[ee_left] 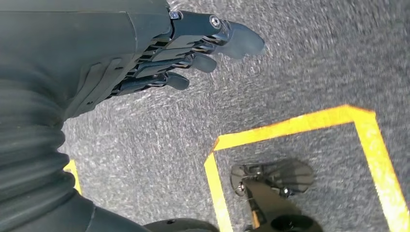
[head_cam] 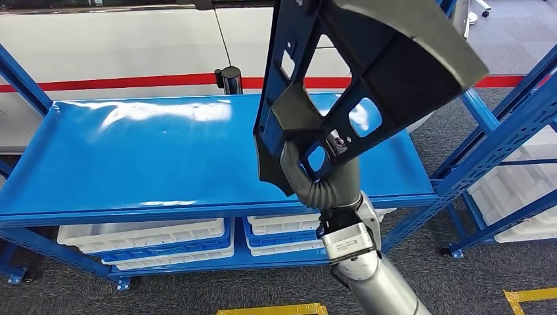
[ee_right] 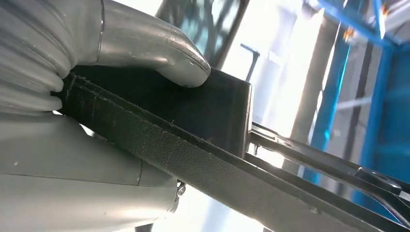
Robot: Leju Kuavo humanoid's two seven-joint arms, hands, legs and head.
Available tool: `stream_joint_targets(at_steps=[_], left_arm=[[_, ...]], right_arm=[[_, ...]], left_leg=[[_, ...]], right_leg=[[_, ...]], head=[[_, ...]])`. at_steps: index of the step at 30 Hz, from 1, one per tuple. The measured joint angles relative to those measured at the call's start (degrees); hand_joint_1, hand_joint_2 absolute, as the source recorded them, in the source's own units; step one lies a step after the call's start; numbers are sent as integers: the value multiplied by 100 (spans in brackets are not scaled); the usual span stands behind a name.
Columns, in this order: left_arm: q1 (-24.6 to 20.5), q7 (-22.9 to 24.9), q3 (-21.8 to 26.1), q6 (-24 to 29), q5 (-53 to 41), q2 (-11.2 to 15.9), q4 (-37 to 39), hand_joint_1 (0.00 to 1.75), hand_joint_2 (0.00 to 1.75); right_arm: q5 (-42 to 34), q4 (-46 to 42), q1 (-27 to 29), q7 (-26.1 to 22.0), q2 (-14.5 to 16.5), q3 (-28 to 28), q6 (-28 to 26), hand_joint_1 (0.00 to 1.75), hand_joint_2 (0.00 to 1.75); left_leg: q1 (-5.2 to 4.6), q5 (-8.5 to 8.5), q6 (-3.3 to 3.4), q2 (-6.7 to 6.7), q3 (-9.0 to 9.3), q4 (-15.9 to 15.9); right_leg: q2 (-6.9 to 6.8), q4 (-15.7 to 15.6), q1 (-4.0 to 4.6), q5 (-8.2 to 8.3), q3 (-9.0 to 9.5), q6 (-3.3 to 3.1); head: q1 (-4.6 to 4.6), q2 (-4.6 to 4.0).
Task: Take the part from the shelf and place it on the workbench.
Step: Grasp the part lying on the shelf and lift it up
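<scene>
Part (head_cam: 368, 72) is off the shelf (head_cam: 151, 157) and raised in your head view, a large dark panel with cut-outs, tilted and running from 6 o'clock up to 1 o'clock across the frame, above the shelf's right end. Your right hand (head_cam: 303, 176) grips it at its lower edge; the wrist view shows the thumb (ee_right: 159, 53) pressed flat on one face and the hand's body under the other, with the part (ee_right: 217, 159) clamped between. Your left hand (ee_left: 193, 48) hangs over grey carpet (ee_left: 154, 145) marked with yellow tape (ee_left: 290, 128); it holds nothing and its fingers (ee_left: 176, 81) are open and extended. White bins (head_cam: 144, 236) sit on the tier below the shelf's blue top.
</scene>
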Motion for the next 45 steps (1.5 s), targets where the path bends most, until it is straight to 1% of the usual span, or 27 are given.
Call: stream_joint_targets(at_steps=[5,10,16,25,32,35,37,38,39,40,41,42,43,44,45], left_arm=[[2,-249,102,62,82,-3,0,0,175],[11,-403,151,48,104,-4,0,0,175],[29,-454,191,33,111,-4,0,0,175],[34,-477,233,-14,111,-4,0,0,175],[35,-479,235,-23,107,-3,0,0,175],[35,-479,235,-23,107,-1,0,0,175],[34,-479,235,-24,104,3,0,0,175],[34,-479,235,-25,102,2,0,0,175],[33,-479,235,-25,98,1,0,0,175],[33,-479,235,-25,95,-2,0,0,175],[33,-478,235,-26,93,-6,0,0,175],[33,-478,236,-28,92,-9,0,0,175],[33,-478,236,-33,91,-11,0,0,175],[33,-477,237,-39,91,-14,0,0,175],[34,-477,237,-43,91,-15,1,0,175]], right_arm=[[-623,-14,144,19,-220,79,587,175,175],[-938,-27,352,-14,-393,98,803,175,175],[-777,-91,560,-26,-525,100,700,175,175],[-738,-146,698,-26,-621,96,621,175,175],[-712,-214,799,-34,-648,78,511,175,175],[-712,-232,818,-41,-648,68,501,175,175],[-690,-248,820,-51,-646,60,473,175,175],[-644,-266,824,-62,-646,54,429,175,175],[-577,-290,829,-75,-646,46,369,175,175],[-506,-315,834,-87,-646,40,306,175,175],[-438,-337,842,-96,-646,33,246,175,175],[-388,-352,851,-99,-646,29,201,175,175],[-354,-359,866,-102,-646,25,169,175,175],[-326,-363,885,-103,-647,21,141,175,175],[-311,-364,901,-104,-647,19,120,175,175]], left_leg=[[1,0,0,0,0,0],[1,0,0,0,-1,0],[0,0,0,0,-2,0],[0,0,1,1,-1,2],[-41,-5,9,0,-3,10],[-74,-9,37,0,-8,12],[-93,1,74,-4,-12,3],[-80,21,103,-2,-8,-19],[-62,42,132,0,-6,-43],[-41,64,161,2,-5,-66],[-21,80,182,5,-8,-80],[-20,85,189,3,-19,-81],[-19,88,193,1,-29,-80],[-19,89,191,-3,-37,-80],[-17,91,186,-10,-39,-79]], right_leg=[[0,0,1,0,0,0],[0,0,0,0,0,0],[0,0,0,0,-1,0],[0,-1,0,0,0,1],[0,-7,-33,8,0,15],[-1,-14,-65,20,-2,38],[-2,-31,-83,36,-1,65],[-1,-12,-92,27,-20,78],[2,69,-94,-20,-71,82],[8,228,-94,-106,-158,73],[17,534,-95,-245,-318,51],[24,921,-90,-403,-514,25],[29,1302,-90,-532,-707,12],[31,1590,-92,-610,-858,16],[32,1646,-95,-594,-899,45]], head=[[-1,0],[0,0],[0,0],[0,0],[-1,0],[-2,0],[-3,0],[-3,0],[1,0],[10,0],[20,0],[30,0],[35,0],[37,0],[38,0]])
